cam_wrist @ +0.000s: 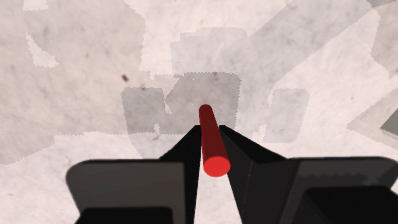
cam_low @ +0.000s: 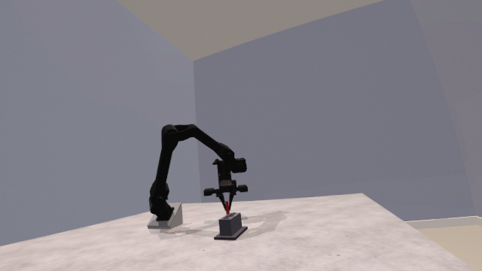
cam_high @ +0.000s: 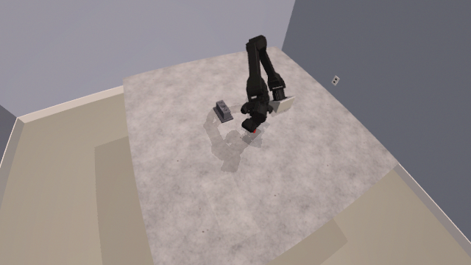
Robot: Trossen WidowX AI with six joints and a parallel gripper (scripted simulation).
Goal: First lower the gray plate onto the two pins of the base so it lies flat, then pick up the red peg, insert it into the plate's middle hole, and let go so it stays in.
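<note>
The gray plate (cam_high: 223, 111) (cam_low: 226, 227) lies flat on the dark base (cam_high: 228, 120) (cam_low: 226, 237), in the middle of the top view and low in the exterior view. The red peg (cam_high: 254, 131) (cam_low: 227, 207) (cam_wrist: 215, 145) is upright, beside the base and nearer the arm's mount in the top view. My gripper (cam_low: 228, 210) (cam_wrist: 209, 130) points down and is shut on the peg, with one finger on each side of it. The peg's top shows between the fingers in the wrist view. Its lower end is partly hidden, and I cannot tell whether it touches the table.
The arm's light wedge-shaped mount (cam_high: 285, 105) (cam_low: 175, 218) stands on the pale table (cam_high: 294, 184) (cam_low: 301, 233). A corner of the mount shows at the right edge of the wrist view. The arm's shadow falls across the table around the base and peg.
</note>
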